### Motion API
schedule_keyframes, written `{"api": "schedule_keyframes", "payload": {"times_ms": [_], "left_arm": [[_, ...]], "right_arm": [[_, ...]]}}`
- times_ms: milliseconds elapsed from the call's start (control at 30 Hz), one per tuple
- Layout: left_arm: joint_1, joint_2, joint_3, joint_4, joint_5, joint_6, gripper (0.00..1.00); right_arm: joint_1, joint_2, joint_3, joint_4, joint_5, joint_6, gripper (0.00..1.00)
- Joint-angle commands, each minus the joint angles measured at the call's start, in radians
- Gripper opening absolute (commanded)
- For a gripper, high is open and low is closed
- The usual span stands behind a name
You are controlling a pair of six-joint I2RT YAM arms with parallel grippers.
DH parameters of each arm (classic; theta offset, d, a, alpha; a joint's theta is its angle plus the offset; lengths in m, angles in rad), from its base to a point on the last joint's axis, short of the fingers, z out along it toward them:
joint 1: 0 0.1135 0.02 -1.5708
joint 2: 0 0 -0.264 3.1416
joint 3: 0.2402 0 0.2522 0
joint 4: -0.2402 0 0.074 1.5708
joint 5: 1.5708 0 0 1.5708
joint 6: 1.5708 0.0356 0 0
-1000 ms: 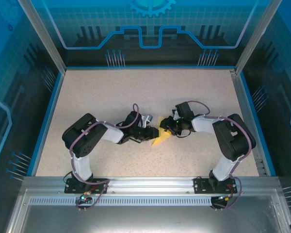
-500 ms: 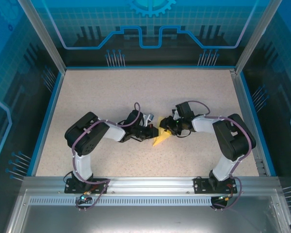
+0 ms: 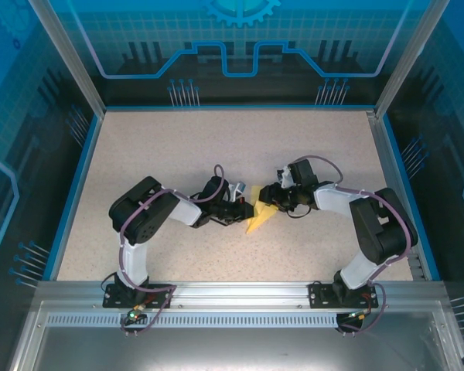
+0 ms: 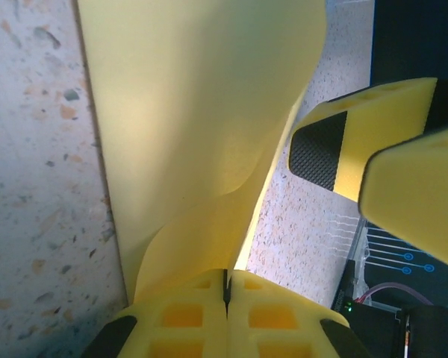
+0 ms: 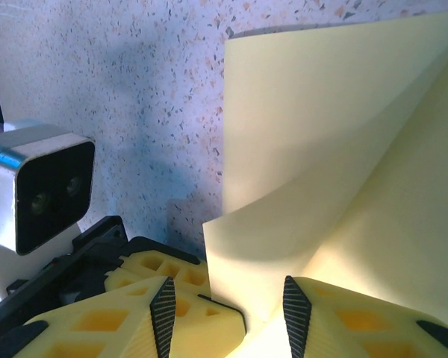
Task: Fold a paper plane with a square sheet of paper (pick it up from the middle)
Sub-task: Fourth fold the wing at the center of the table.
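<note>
- My left gripper (image 4: 225, 289) has just snapped shut, pinching the square sheet of paper (image 4: 194, 112), which now bows up.
- My right gripper (image 5: 228, 304) stays spread around it, so the folding can begin.

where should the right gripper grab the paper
The lifted edge of the paper nearest the right gripper, coming from the right, opposite where the left gripper pinches it. It curls up off the table there, so the fingers can straddle it.
</note>
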Motion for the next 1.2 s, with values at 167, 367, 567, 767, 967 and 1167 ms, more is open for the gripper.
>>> {"api": "schedule_keyframes", "payload": {"times_ms": [167, 367, 567, 767, 967, 1167], "left_arm": [[0.007, -0.005, -0.036, 0.07, -0.012, -0.047, 0.03], [0.005, -0.005, -0.063, 0.117, -0.042, -0.082, 0.01], [0.004, -0.003, -0.086, 0.173, -0.061, -0.111, 0.01], [0.004, -0.002, -0.09, 0.192, -0.067, -0.122, 0.01], [0.004, 0.003, -0.079, 0.184, -0.055, -0.115, 0.04], [0.004, 0.002, -0.065, 0.171, -0.03, -0.098, 0.16]], "right_arm": [[0.004, 0.049, 0.027, -0.048, -0.011, -0.034, 0.45], [0.005, 0.062, 0.019, -0.046, 0.011, -0.035, 0.45], [0.011, 0.103, 0.043, -0.055, 0.017, -0.034, 0.45], [0.023, 0.123, 0.059, -0.086, 0.046, -0.032, 0.5], [0.027, 0.132, 0.063, -0.115, 0.079, -0.028, 0.51], [0.034, 0.153, 0.094, -0.181, 0.125, -0.026, 0.51]]}}
